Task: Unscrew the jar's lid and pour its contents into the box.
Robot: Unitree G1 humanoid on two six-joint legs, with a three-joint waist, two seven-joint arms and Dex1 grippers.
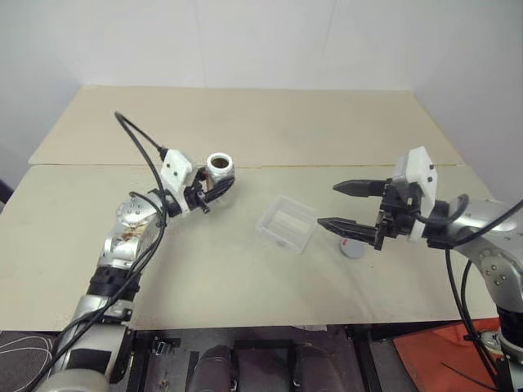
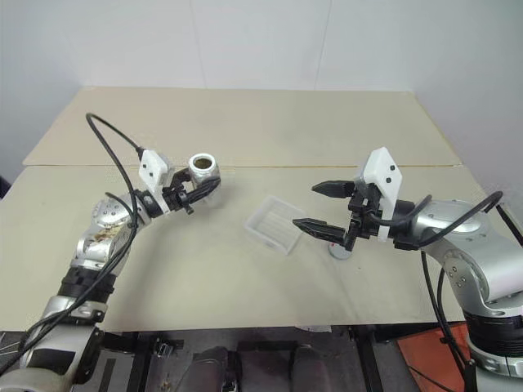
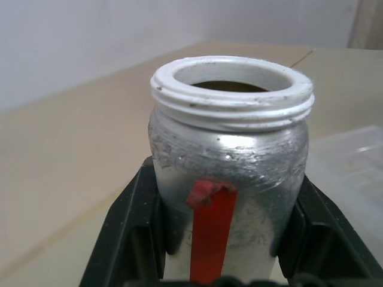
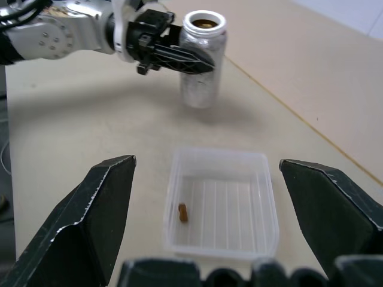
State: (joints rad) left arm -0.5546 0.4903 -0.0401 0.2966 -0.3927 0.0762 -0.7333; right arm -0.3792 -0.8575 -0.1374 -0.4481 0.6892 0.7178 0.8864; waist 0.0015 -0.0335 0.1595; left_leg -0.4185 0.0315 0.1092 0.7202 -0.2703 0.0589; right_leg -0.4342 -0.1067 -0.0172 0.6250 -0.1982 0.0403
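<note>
Currently left gripper (image 1: pixel 209 194) clamps the open jar (image 1: pixel 220 174), upper left of centre; box (image 1: pixel 286 224) mid-frame, well apart. Right gripper (image 1: pixel 353 207) wide, empty. Risk: tipping early spills onto bench (image 1: pixel 245 122).

The beige tabletop (image 1: pixel 245 122) lies bare from ten through two o'clock. At centre sits the shallow clear plastic box (image 1: pixel 286 223). At ten o'clock of it the left gripper (image 1: pixel 214 189) clamps the open silvery jar (image 1: pixel 221 173). At three o'clock the right gripper (image 1: pixel 347 207), jaws wide, hangs over the grey-blue round lid (image 1: pixel 352 249).
</note>
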